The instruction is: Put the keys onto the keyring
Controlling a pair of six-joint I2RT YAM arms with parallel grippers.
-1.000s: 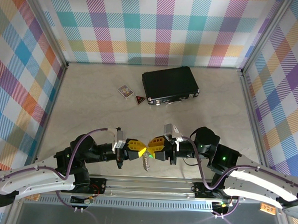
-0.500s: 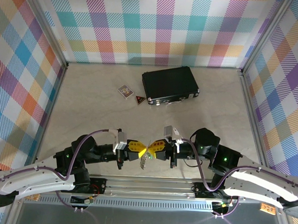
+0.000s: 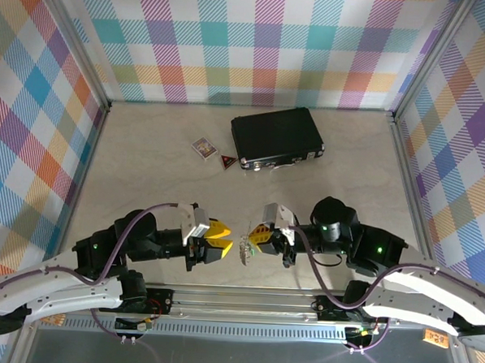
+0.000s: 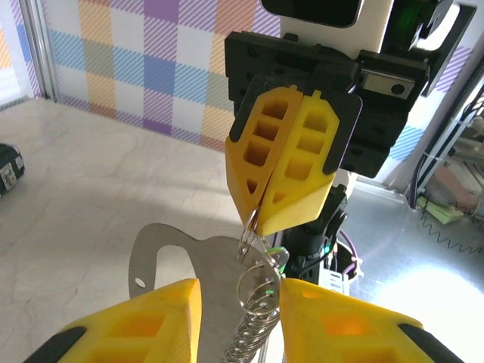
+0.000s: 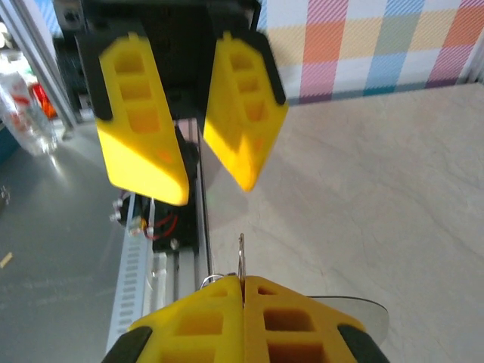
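Right gripper: jaws fully closed, pinching the thin wire loop at the top of the keyring.

Left gripper: jaws parted, holding nothing.

Position: the keyring hangs in the air between the two grippers, above the near part of the table. It lies directly right of the left gripper, just beside its tips. In the left wrist view the coiled strip sits in the gap between the two open fingers.

Orientation: the long axis runs roughly vertical. The pinched loop is uppermost and the coil and a flat silver plate point down toward the table.

Key: a green glint beside the loop may be the key head; the view is too poor to confirm this
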